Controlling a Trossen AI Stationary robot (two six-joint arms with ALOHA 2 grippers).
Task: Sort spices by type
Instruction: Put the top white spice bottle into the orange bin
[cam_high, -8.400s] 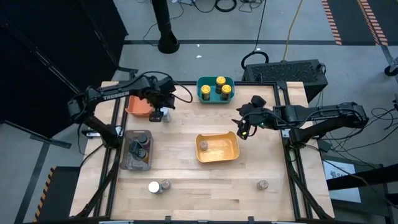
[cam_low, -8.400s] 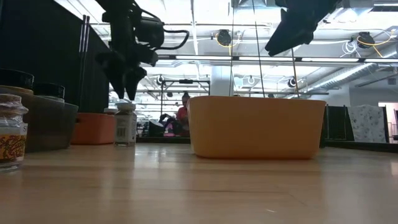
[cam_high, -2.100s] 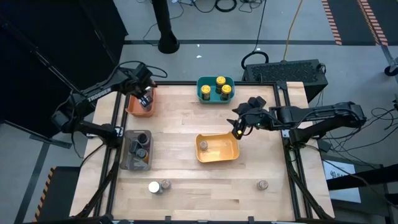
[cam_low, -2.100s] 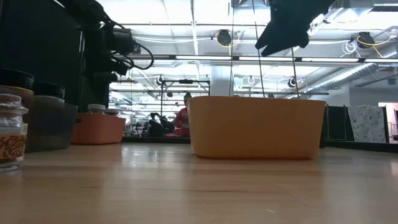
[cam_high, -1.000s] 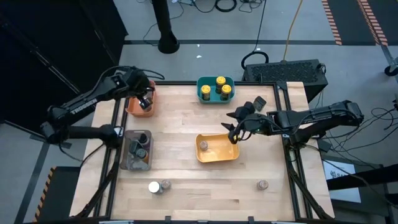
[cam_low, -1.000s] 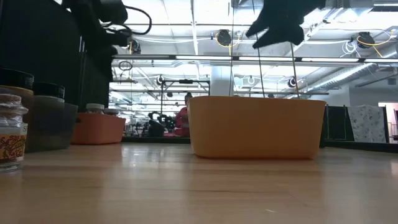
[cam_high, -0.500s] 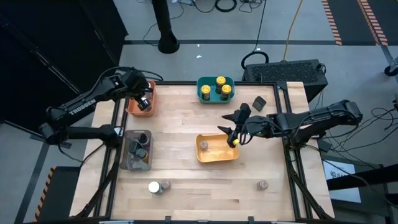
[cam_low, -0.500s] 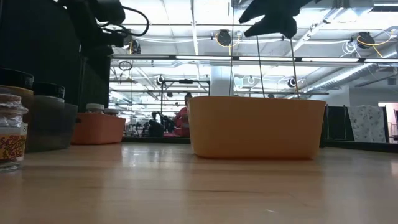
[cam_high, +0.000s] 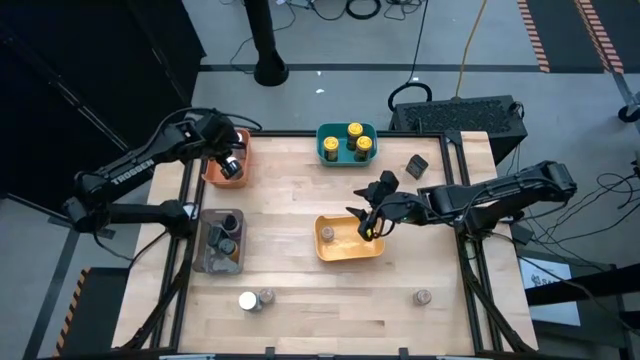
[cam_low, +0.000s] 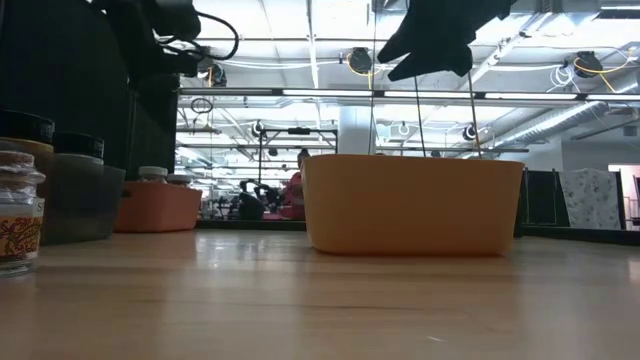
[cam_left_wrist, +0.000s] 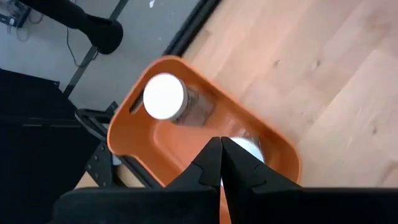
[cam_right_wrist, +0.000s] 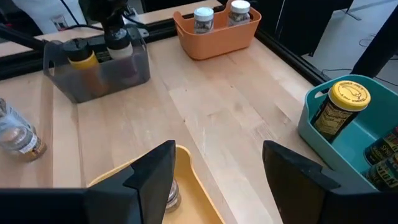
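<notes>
The spices are mostly binned already: the right gripper (cam_high: 366, 223) now hangs spread and empty over the yellow bin (cam_high: 349, 238), while the left gripper (cam_left_wrist: 221, 163), fingers together, hovers over the orange bin (cam_high: 216, 175).

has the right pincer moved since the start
Yes. The right pincer has shifted from beside the yellow bin to over its right end, toward the table's middle.

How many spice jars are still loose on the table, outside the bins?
4: a white-lidded jar and a grey-lidded jar together at the near left, a lone jar at the near right, and a dark one at the back right. None seems hidden.
</notes>
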